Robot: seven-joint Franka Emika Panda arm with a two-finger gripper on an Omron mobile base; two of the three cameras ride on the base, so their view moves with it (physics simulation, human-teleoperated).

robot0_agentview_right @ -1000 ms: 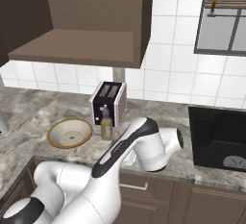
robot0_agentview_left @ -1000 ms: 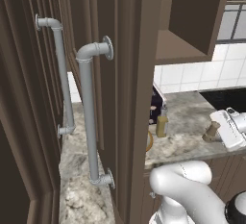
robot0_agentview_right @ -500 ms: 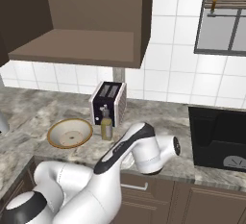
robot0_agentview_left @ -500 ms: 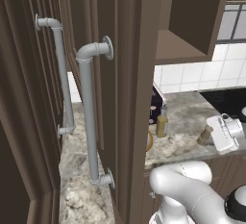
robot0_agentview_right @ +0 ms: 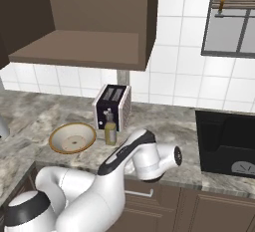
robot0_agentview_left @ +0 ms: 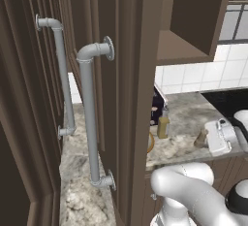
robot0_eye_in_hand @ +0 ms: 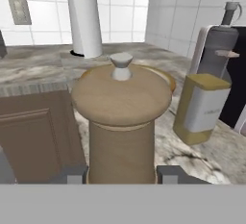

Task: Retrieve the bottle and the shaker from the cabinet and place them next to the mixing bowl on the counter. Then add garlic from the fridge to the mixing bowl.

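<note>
the pincer [robot0_eye_in_hand: 122, 175] pinches the upright shaker [robot0_eye_in_hand: 122, 122] near the bench's [robot0_agentview_right: 169, 121] front edge; bottle [robot0_eye_in_hand: 205, 100] and mixing bowl [robot0_agentview_right: 72, 138] lie ahead, toward the back wall.

Even, bright rendered light, soft shadows, no glare, slightly pixelated pics.

A brown wooden shaker [robot0_eye_in_hand: 121, 122] with a small grey knob on its domed top stands large in the foreground, clamped between the gripper's [robot0_eye_in_hand: 122, 174] two dark finger tips at its base. Just to its right, on the marbled counter [robot0_eye_in_hand: 43, 67], the olive-yellow bottle [robot0_eye_in_hand: 203, 100] with a pale label and grey neck stands in front of a white and black toaster [robot0_eye_in_hand: 229, 86], and the tan rim of the mixing bowl [robot0_eye_in_hand: 165, 77] peeks out behind the shaker. Farther back, a white paper towel roll [robot0_eye_in_hand: 85, 22] stands upright against the white tiled wall [robot0_eye_in_hand: 120, 4] beside a wall outlet [robot0_eye_in_hand: 19, 9], with a brown cabinet door [robot0_eye_in_hand: 36, 131] at lower left.
</note>
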